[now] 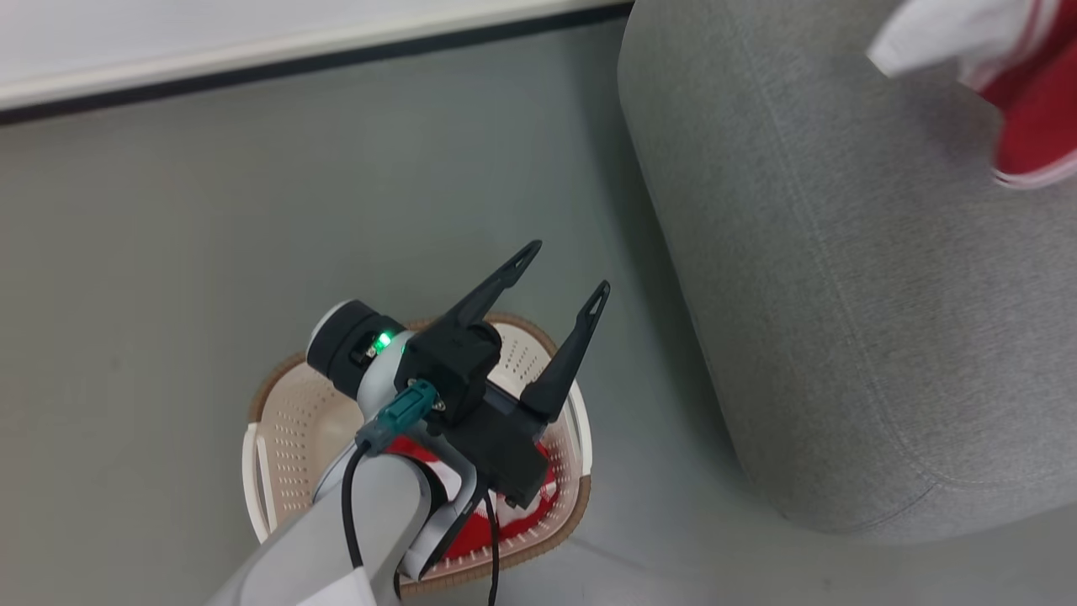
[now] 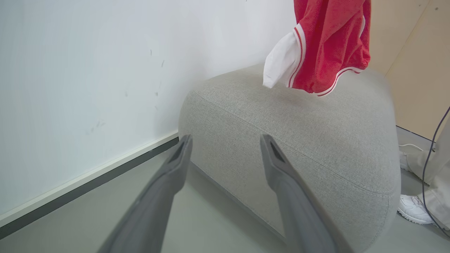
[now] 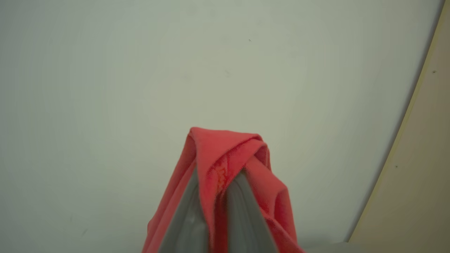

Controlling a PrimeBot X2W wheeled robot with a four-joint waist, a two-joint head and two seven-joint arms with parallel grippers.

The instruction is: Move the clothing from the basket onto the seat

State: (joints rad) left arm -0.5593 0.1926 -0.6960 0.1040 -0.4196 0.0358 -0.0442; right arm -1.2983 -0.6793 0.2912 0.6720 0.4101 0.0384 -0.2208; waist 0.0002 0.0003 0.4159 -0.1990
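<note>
Hanging from the right gripper, one red garment was over the seat, not yet released. Right jaws were pinched tight on a fold of the fabric, with cloth draped over both fingers. The white-trimmed hem dangled close to the seat top; couldn't tell whether it touched.

Left gripper was spread wide and held nothing. It was poised above the basket, fingers pointing toward the seat. The basket sat on the floor near the seat. More red clothing lay in its bottom, partly hidden by the arm.

My read: partway through. One piece was out of the basket and across, with the drop pending. At least one more piece was left to fetch. No garment was lying on the visible part of the seat.

A person's white shoe stood by the seat's far side.
</note>
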